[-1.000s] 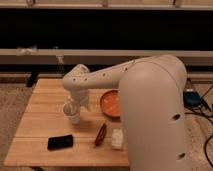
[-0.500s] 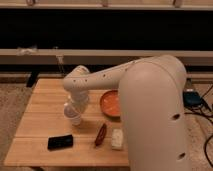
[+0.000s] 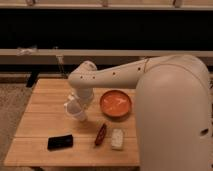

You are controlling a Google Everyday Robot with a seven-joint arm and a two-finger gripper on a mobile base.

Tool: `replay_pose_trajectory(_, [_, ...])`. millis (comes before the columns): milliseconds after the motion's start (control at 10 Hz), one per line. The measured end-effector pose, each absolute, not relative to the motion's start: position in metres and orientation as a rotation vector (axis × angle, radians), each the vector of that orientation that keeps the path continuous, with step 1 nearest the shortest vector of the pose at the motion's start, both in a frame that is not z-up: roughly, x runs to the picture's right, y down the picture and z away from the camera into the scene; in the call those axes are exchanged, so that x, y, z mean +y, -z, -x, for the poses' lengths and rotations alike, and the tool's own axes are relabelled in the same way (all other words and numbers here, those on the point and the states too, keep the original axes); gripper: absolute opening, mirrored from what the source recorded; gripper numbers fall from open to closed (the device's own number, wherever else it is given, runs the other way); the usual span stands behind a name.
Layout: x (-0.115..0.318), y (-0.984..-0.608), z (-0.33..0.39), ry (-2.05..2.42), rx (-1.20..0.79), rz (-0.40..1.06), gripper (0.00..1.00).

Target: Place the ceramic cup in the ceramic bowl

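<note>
The ceramic cup is small and white. It sits in my gripper at the left middle of the wooden table, slightly tilted and just above the surface. The gripper hangs from the wrist and is shut on the cup. The ceramic bowl is wide, orange and empty. It stands on the table to the right of the cup, about a cup's width away.
A black flat object lies near the table's front left. A dark red elongated object and a white rectangular block lie in front of the bowl. My large white arm covers the table's right side.
The cup and the gripper have shifted slightly right and up, toward the bowl. Nothing else on the table has moved.
</note>
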State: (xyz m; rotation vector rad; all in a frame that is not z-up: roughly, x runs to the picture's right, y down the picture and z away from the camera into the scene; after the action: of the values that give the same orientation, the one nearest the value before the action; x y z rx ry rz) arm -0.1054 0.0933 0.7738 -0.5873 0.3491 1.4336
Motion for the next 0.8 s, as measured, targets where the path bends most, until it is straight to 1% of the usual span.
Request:
replay_pose_trajectory(400, [0.069,-0.759,0.056,-1.532,0.332,0.526,0.00])
replay_pose_trajectory(800, [0.054,-0.748,0.019,-1.618,0.324,0.481,0.00])
